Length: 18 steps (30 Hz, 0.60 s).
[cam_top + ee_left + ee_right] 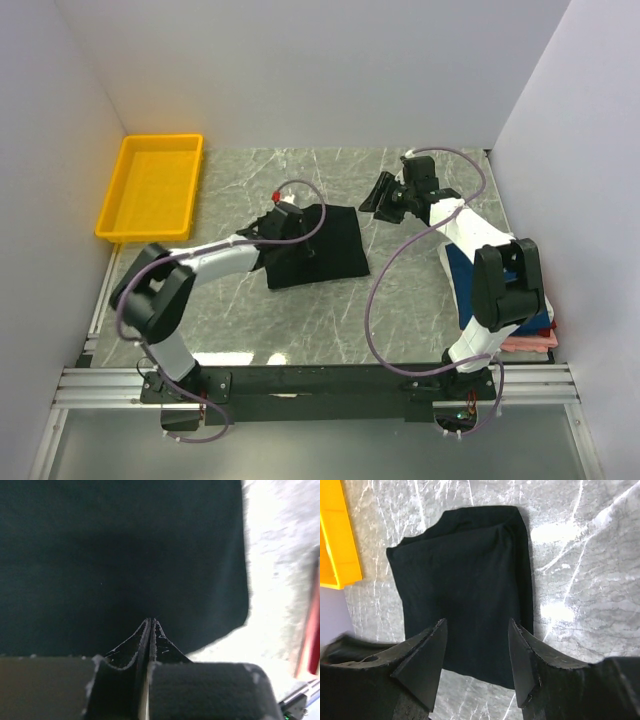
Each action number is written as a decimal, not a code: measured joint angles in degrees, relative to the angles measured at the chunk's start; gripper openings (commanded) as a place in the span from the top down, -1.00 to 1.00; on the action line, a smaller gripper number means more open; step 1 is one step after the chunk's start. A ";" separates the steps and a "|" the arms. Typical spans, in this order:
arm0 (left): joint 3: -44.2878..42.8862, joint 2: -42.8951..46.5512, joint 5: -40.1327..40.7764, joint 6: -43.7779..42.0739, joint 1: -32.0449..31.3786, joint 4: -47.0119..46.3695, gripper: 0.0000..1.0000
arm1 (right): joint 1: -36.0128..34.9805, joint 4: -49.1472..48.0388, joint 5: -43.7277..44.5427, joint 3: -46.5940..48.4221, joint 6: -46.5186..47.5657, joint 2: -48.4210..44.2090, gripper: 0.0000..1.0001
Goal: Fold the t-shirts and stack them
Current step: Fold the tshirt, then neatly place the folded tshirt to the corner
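A black t-shirt (335,240) lies folded into a rough square in the middle of the marble table. My left gripper (300,238) is low over its left part. In the left wrist view its jaws (151,620) are pressed together at the cloth (125,555), and no fold shows between them. My right gripper (385,195) hangs open above the table, just right of the shirt's far corner. In the right wrist view the shirt (465,565) lies beyond the spread fingers (477,625), which hold nothing. Folded navy (460,272) and pink (530,342) t-shirts sit at the right, mostly hidden by the right arm.
A yellow plastic tray (150,185) stands at the far left corner, also seen in the right wrist view (337,540). White walls close in the table on three sides. Purple cables loop from both arms over the table.
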<state>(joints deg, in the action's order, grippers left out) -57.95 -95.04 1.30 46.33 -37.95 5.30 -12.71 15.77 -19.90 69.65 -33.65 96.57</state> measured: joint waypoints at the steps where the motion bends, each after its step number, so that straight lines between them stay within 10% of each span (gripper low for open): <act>1: 0.52 -1.81 -0.61 0.20 -0.07 -1.79 0.89 | 0.00 -0.15 -0.13 -0.02 0.00 0.07 -0.20; 18: 3.76 -6.62 -1.20 2.43 -2.27 -6.88 0.90 | -0.94 -2.51 -0.63 -4.04 2.12 7.41 -0.50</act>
<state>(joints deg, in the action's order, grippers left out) -54.19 -101.67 0.10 48.75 -40.23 -1.58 -13.65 13.26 -20.53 65.60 -31.53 103.98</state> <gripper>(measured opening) 0.050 0.745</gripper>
